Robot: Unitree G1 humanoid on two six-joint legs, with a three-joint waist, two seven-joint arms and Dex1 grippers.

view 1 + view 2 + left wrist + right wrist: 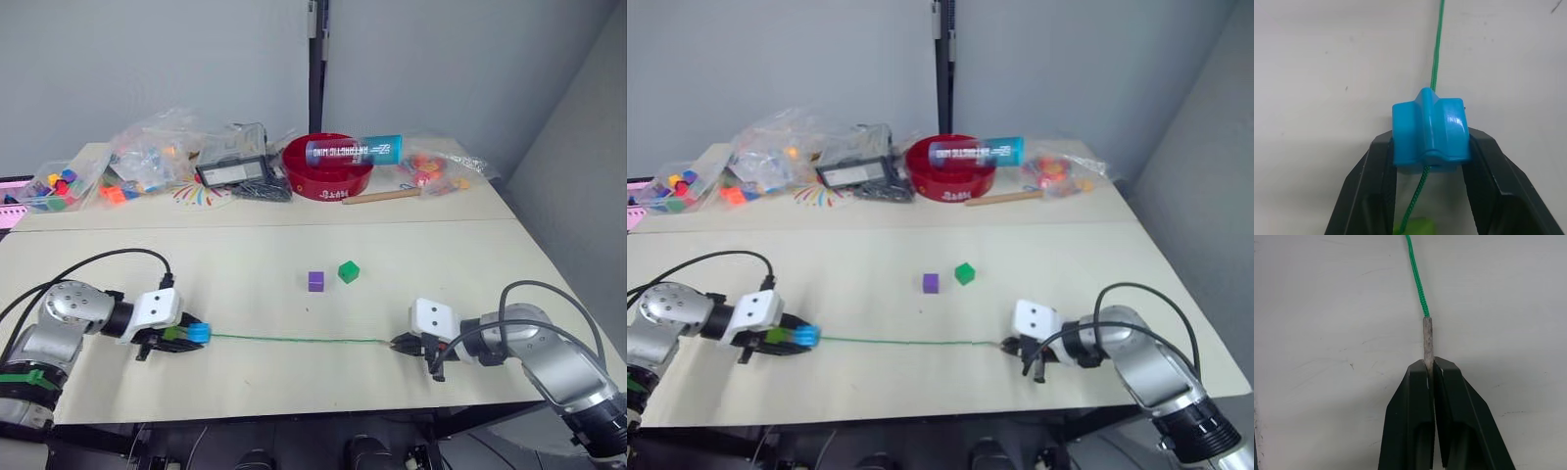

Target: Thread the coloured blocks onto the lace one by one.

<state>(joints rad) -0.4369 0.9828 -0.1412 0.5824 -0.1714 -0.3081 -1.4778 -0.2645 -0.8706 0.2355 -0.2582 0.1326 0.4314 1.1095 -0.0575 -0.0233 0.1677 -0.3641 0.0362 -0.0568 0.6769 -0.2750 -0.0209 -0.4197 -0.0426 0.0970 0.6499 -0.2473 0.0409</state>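
The lace [294, 339] lies drawn straight along the near part of the table [294, 255], a thin braided green cord, limp and light; judged too soft to push through a hole except by its stiff pale tip [1427, 340]. The right gripper [1430, 366] is pinched narrow on that tip, the proper hold. At the other end the light blue block [1430, 132] is already on the cord, clamped between the left gripper's [1431, 152] fingers, with a lime green block [1413, 227] just behind it. The blocks look like hard, smooth, light plastic, likely to slip unless gripped on flat faces. A purple block [315, 281] and a dark green block [348, 271] sit loose, near each other at mid-table, unthreaded.
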